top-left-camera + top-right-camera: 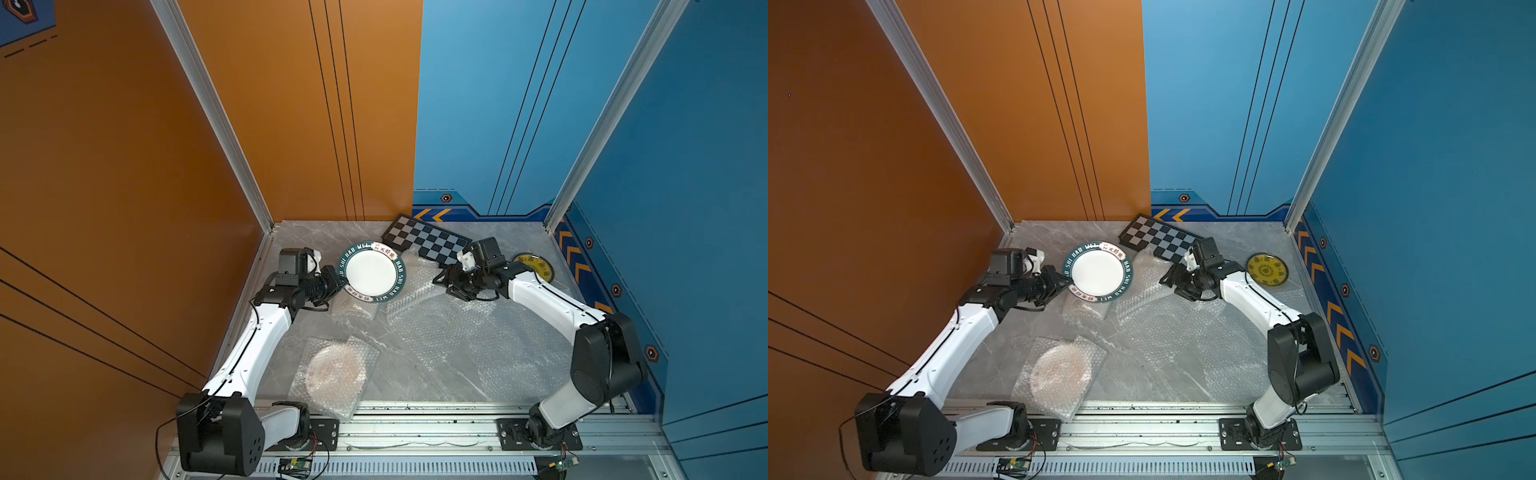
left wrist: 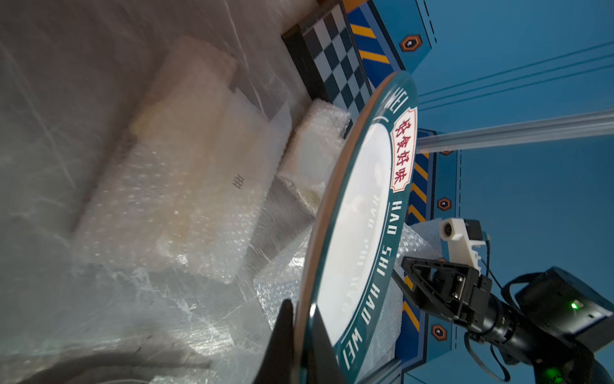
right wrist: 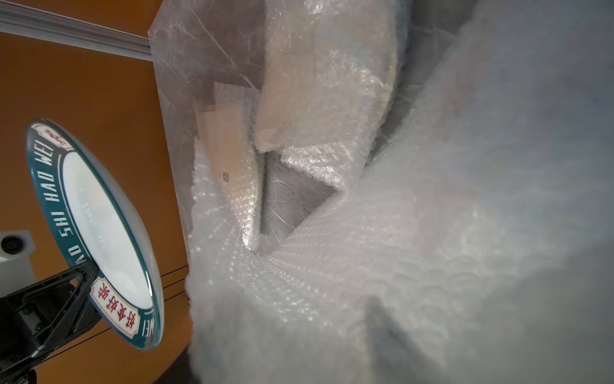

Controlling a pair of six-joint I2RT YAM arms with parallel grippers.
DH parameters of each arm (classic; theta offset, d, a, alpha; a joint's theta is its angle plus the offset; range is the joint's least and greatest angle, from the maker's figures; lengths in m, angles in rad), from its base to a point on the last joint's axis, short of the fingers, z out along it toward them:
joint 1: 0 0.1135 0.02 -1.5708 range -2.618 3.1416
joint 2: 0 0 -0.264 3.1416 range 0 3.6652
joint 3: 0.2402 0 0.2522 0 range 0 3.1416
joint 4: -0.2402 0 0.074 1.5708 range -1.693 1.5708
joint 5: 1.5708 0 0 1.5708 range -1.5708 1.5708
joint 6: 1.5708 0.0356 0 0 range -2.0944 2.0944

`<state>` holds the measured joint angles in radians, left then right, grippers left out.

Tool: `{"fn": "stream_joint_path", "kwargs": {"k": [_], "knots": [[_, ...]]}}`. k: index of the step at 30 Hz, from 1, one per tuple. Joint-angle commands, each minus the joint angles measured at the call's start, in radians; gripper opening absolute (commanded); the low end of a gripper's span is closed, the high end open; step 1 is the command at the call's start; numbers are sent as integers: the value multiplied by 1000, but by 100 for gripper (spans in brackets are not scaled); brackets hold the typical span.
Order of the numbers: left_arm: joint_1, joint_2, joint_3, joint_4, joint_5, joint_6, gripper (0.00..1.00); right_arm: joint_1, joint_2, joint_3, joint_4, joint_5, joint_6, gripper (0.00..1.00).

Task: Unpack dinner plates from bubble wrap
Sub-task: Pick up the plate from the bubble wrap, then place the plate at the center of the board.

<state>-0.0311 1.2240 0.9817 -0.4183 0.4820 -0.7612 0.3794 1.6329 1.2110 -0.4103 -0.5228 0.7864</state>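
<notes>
My left gripper (image 1: 340,285) (image 1: 1064,286) (image 2: 300,306) is shut on the rim of a white dinner plate with a green lettered rim (image 1: 371,272) (image 1: 1097,272) (image 2: 358,232) (image 3: 109,232) and holds it bare and tilted above the table. My right gripper (image 1: 439,279) (image 1: 1168,279) is to the plate's right, low over loose bubble wrap (image 1: 457,332) (image 1: 1183,332) (image 3: 365,249). In the right wrist view the wrap drapes over its jaws, which stand wide apart. A yellow dark-patterned plate (image 1: 533,267) (image 1: 1266,270) lies bare at the far right. Another plate (image 1: 334,372) (image 1: 1061,372) lies wrapped near the front.
A black-and-grey checkerboard (image 1: 428,241) (image 1: 1158,239) leans at the back wall. A smaller wrapped bundle (image 1: 353,305) (image 1: 1086,305) lies under the held plate. Orange wall on the left, blue walls behind and on the right. A metal rail (image 1: 415,419) runs along the front.
</notes>
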Motion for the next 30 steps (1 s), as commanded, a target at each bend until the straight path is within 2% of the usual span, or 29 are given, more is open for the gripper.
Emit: {"fn": "stream_joint_path", "kwargs": {"k": [1, 8, 14, 15, 30], "knots": [[62, 21, 12, 57, -33, -28, 0, 12, 42, 66, -6, 7, 13, 66], [199, 159, 33, 199, -73, -65, 0, 16, 139, 178, -74, 9, 19, 66], [302, 313, 43, 364, -64, -95, 0, 24, 201, 264, -141, -2, 5, 63], [313, 341, 83, 378, -63, -95, 0, 26, 211, 275, -149, -6, 4, 63], [350, 652, 238, 432, -66, -89, 0, 44, 249, 320, -229, 3, -4, 63]]}}
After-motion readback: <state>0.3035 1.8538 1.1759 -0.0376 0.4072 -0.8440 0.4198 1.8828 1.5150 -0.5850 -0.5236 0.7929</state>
